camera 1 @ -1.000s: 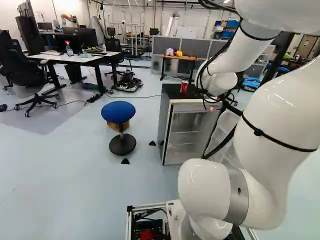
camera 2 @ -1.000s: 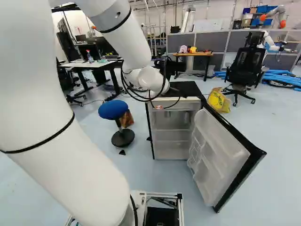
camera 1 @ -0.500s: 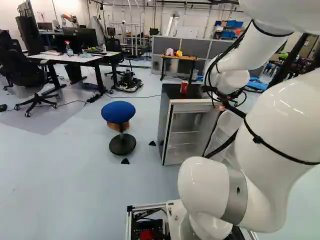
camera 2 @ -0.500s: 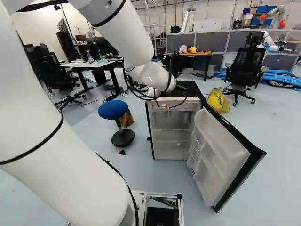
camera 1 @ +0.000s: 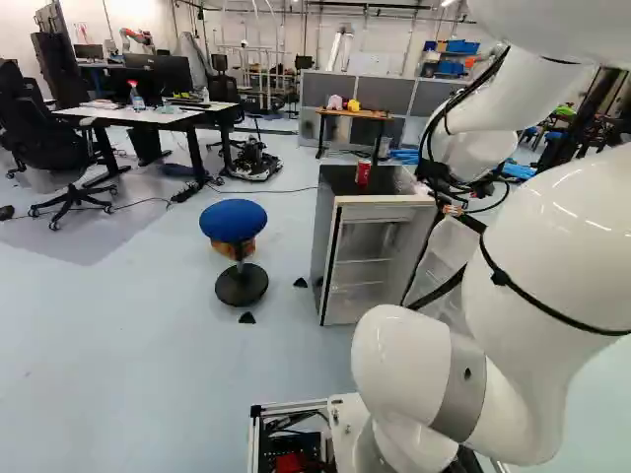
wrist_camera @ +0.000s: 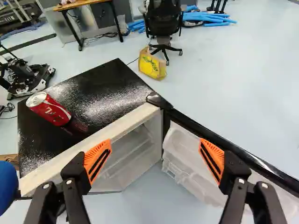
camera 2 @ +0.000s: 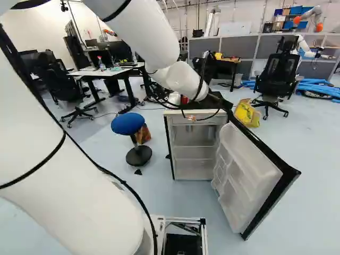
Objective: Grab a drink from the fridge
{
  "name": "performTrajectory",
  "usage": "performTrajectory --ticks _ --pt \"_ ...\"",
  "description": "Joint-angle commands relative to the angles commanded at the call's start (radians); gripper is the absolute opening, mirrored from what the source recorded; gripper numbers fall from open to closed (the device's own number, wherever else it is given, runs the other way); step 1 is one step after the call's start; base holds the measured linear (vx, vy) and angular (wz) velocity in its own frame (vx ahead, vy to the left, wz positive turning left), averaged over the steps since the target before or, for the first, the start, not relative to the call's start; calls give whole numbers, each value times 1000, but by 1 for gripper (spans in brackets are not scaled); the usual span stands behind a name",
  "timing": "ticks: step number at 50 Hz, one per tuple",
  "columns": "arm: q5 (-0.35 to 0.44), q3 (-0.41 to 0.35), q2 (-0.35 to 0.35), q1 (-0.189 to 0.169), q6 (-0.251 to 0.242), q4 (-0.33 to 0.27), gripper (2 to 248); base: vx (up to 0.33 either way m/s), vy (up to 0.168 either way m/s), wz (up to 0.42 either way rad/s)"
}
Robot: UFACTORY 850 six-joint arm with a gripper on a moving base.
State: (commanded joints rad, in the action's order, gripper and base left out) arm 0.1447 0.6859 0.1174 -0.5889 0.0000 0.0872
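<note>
Wrist view shows a red can [wrist_camera: 49, 110] atop the open, shelved fridge [wrist_camera: 105, 86]

I see a free wedge of air between the open front of the mini fridge [wrist_camera: 126, 123] and its swung-out door [camera 2: 249, 175]. The door walls off one side; over the fridge top, the red can [wrist_camera: 49, 109] blocks a low sweep.
</note>
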Motion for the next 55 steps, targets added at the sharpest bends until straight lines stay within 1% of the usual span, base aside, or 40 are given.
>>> performTrajectory --ticks 31,55 --pt "-188 59 16 -109 0 68 247 0 0 0" --pt "-333 119 14 -189 0 120 247 0 0 0"
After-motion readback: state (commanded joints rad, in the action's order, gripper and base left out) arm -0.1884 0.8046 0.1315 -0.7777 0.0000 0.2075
